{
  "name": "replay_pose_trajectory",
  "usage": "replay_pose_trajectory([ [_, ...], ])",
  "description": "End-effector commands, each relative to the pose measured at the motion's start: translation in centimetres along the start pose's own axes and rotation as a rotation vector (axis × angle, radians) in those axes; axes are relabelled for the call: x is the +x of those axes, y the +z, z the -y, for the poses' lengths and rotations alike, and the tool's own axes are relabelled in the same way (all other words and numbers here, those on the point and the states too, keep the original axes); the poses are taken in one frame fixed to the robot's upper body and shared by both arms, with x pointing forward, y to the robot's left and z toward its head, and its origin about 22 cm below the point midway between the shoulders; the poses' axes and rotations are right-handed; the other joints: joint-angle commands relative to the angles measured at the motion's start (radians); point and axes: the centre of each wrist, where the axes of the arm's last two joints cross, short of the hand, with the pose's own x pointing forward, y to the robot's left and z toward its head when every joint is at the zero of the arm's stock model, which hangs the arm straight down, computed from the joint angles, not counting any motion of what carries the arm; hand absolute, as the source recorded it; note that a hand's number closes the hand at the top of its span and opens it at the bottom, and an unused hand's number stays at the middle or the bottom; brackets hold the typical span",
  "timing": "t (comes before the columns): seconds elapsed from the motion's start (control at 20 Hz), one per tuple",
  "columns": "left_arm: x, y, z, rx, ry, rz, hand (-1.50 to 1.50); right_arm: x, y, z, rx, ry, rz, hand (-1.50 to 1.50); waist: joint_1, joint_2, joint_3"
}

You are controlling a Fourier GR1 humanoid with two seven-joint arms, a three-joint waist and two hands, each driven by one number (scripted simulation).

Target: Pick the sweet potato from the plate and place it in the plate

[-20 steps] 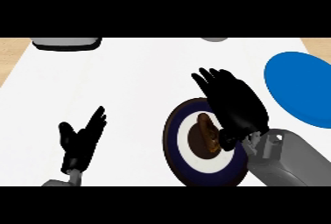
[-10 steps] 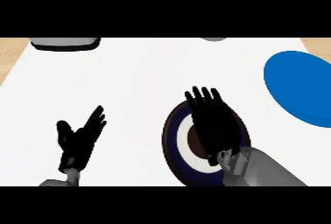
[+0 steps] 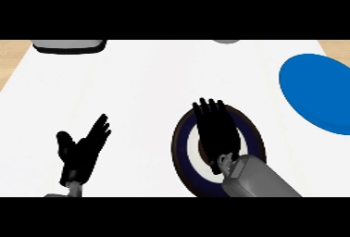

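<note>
the right hand lies low in the frame's lower middle, palm down over the dark-rimmed plate, its fingers stretched out straight and close together toward the top of the frame. it covers most of the plate's dark brown centre, so the sweet potato is hidden under it; i can't see it at all, and i can't tell whether the palm touches it yet. the grey forearm runs off toward the lower right.

further out, the blue plate sits at the right edge, well apart from the dark one, and looks like the place it should go. the left hand rests at the lower left on the white tabletop, fingers spread and pointing up. a grey object shows at the upper left edge.

my guess is a sweet potato is stiff, fairly heavy for its size, with dry skin that won't slip much but a rounded body that can roll. best to curl round its thick middle, across its length.
</note>
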Motion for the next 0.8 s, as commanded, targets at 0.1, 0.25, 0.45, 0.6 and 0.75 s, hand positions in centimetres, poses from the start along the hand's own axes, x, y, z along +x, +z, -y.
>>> replay_pose_trajectory([
  [0.1, 0.2, -0.4, -0.1, 0.007, 0.000, 0.010, 0.00, 1.3, 0.7, -3.1, -0.010, 0.046, -0.006, -1.50, -0.002, 0.001, -0.001],
  [0.25, -1.1, 1.0, 0.5, 0.007, -0.019, -0.029, 0.00, -0.6, -0.3, -1.0, -0.026, 0.107, -0.067, -1.50, 0.000, 0.000, -0.001],
  [0.45, 0.1, 0.8, 1.1, -0.007, -0.007, -0.020, 0.00, -0.9, -1.6, -2.0, -0.022, 0.125, -0.095, -1.50, 0.000, 0.001, -0.001],
  [0.6, -0.7, 0.7, 0.0, 0.003, -0.011, -0.024, 0.00, -0.6, -1.5, -3.9, -0.014, 0.121, -0.098, -1.50, -0.001, 0.001, -0.001],
  [0.75, -1.1, 1.2, 0.6, 0.013, 0.004, -0.007, 0.00, 1.1, -1.3, -5.7, 0.015, 0.109, -0.099, -1.50, 0.001, 0.001, -0.001],
])
